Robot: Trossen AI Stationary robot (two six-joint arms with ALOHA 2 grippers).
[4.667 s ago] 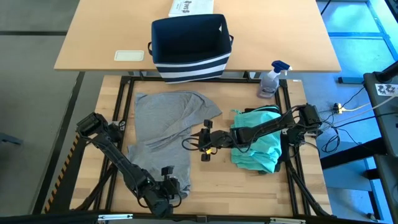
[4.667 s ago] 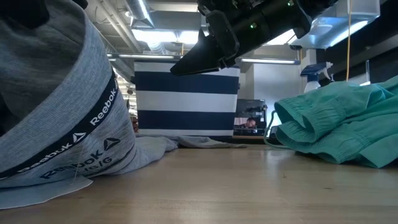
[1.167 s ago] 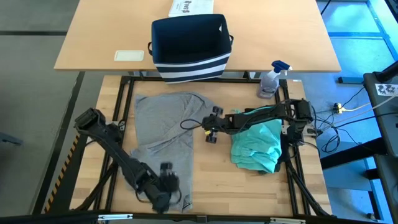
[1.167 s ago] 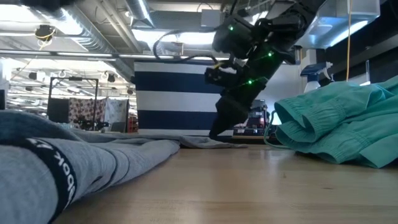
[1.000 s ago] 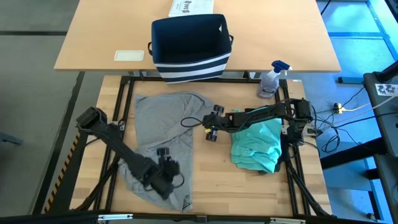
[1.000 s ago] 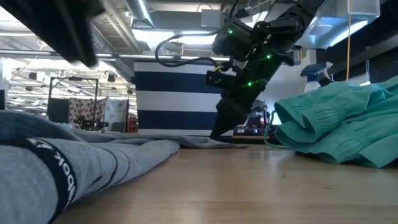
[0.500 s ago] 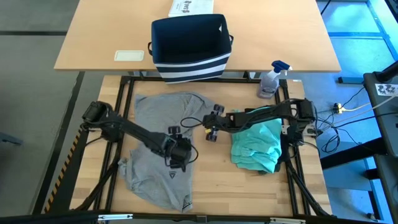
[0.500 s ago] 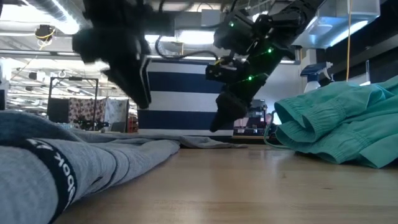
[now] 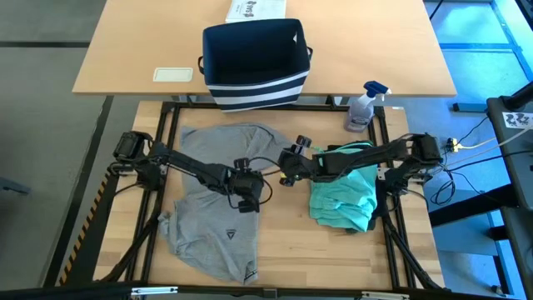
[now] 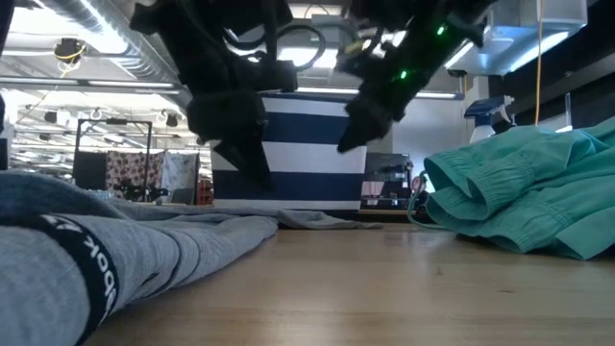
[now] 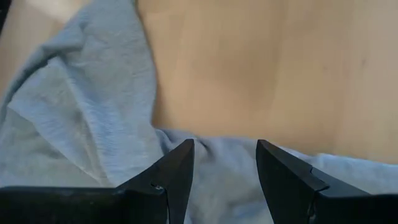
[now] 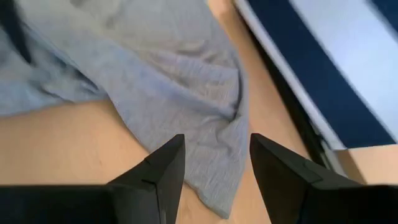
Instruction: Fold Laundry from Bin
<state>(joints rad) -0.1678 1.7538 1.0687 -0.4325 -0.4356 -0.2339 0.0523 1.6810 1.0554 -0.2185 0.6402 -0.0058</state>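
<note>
The laundry I see is a grey T-shirt with a small logo (image 9: 215, 204), spread flat on the near table, and a crumpled teal piece (image 9: 343, 196) to its right. The navy bin with white stripes (image 9: 254, 62) stands on the far table. My left gripper (image 9: 252, 200) hovers open over the shirt's right edge (image 11: 205, 162). My right gripper (image 9: 286, 164) hangs open above the shirt's right sleeve (image 12: 205, 99), pointing toward the table's left. In the low view both grippers, left (image 10: 240, 135) and right (image 10: 370, 106), are clear of the cloth.
A spray bottle (image 9: 363, 107) stands at the far right corner of the near table. A white printed box (image 9: 254, 10) and a white card (image 9: 173, 74) lie on the far table. Bare wood (image 9: 291, 233) shows between the shirt and the teal piece.
My left gripper has swung from the shirt's near part toward the table's far and right side, ending over the shirt's right edge. My right gripper has moved above the sleeve and tipped up a little. The left has opened; the right has stayed open.
</note>
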